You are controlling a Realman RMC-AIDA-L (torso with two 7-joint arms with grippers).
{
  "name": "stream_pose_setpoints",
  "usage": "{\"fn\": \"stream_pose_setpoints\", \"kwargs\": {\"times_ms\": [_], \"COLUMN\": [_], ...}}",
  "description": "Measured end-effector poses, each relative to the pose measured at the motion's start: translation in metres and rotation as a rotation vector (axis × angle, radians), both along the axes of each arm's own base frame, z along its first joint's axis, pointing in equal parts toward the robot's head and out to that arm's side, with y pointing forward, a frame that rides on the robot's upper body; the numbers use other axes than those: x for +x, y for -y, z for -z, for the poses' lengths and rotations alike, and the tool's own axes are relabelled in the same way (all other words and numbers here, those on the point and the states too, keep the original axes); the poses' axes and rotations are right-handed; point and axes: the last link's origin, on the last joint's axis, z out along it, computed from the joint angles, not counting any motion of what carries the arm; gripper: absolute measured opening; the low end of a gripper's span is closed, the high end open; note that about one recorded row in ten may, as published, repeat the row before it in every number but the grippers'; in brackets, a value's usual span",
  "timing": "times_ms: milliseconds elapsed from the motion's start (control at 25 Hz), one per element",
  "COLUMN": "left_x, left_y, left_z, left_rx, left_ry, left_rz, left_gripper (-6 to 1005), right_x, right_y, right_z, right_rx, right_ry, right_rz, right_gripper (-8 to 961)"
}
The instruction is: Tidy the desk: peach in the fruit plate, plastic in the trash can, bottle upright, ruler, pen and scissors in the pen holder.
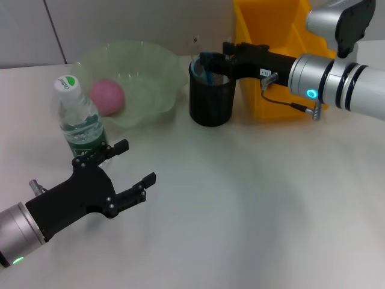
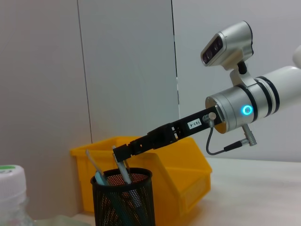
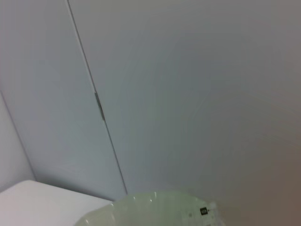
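The pink peach (image 1: 107, 96) lies in the pale green fruit plate (image 1: 153, 72), whose rim also shows in the right wrist view (image 3: 155, 207). Beside the plate the bottle (image 1: 78, 117) stands upright; its white cap (image 2: 9, 176) shows in the left wrist view. My left gripper (image 1: 137, 161) hovers open just in front of the bottle, holding nothing. My right gripper (image 1: 210, 60) (image 2: 123, 153) reaches over the black mesh pen holder (image 1: 212, 93) (image 2: 123, 197), letting go of a slim grey item (image 2: 125, 172) standing in it; ruler or pen, I cannot tell. A teal-ended item (image 2: 98, 178) leans inside. Plastic is in view.
A yellow bin (image 1: 271, 54) (image 2: 183, 169) stands just right of the pen holder, under my right forearm. The white tabletop (image 1: 252, 198) stretches from the middle to the front right. A grey wall is at the back.
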Motion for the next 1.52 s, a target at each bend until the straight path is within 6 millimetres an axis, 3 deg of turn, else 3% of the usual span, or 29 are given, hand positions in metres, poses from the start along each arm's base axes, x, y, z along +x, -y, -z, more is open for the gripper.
{"fn": "stream_pose_setpoints", "kwargs": {"times_ms": [40,200,280,360,440,480,520,640,760,840,880,920,1080,1280,1520], "left_x": [0.000,0.000,0.000,0.000,0.001,0.001,0.001,0.002,0.005,0.008,0.011,0.011,0.018,0.025,0.029], "left_y": [0.000,0.000,0.000,0.000,0.000,0.000,0.000,0.000,-0.001,-0.001,-0.002,-0.002,-0.004,-0.003,-0.002], "left_z": [0.000,0.000,0.000,0.000,0.000,0.000,-0.001,0.000,0.002,0.004,0.006,0.006,0.010,0.012,0.013], "left_rx": [0.000,0.000,-0.001,-0.003,-0.006,-0.006,-0.008,-0.016,-0.047,-0.085,-0.125,-0.125,-0.263,-0.398,-0.507], "left_ry": [0.000,0.001,0.003,0.002,0.005,0.005,0.006,0.010,0.022,0.030,0.033,0.033,0.034,0.038,-0.007], "left_rz": [0.000,0.001,0.002,0.003,0.003,0.003,0.003,0.003,0.001,-0.004,-0.006,-0.006,-0.031,-0.057,-0.074], "left_gripper": [814,815,815,815,815,815,815,815,815,815,815,815,815,815,815], "right_x": [0.000,-0.004,-0.011,-0.012,-0.003,-0.003,0.006,0.011,0.035,0.042,0.053,0.053,0.071,0.077,0.081], "right_y": [0.000,0.003,0.010,0.013,0.030,0.030,0.043,0.051,0.082,0.090,0.108,0.108,0.140,0.153,0.154], "right_z": [-0.001,-0.015,-0.031,-0.036,-0.053,-0.053,-0.057,-0.058,-0.056,-0.054,-0.051,-0.051,-0.043,-0.035,-0.034], "right_rx": [0.000,0.025,0.043,0.048,0.055,0.055,0.041,0.030,-0.041,-0.064,-0.109,-0.109,-0.264,-0.435,-0.473], "right_ry": [-0.006,-0.050,-0.128,-0.153,-0.237,-0.237,-0.280,-0.303,-0.333,-0.327,-0.302,-0.302,-0.181,-0.059,0.019], "right_rz": [-0.005,-0.048,-0.114,-0.133,-0.154,-0.154,-0.152,-0.151,-0.117,-0.115,-0.134,-0.134,-0.199,-0.255,-0.302], "right_gripper": [593,693,743,743,743,743,743,742,742,742,742,742,742,742,741]}}
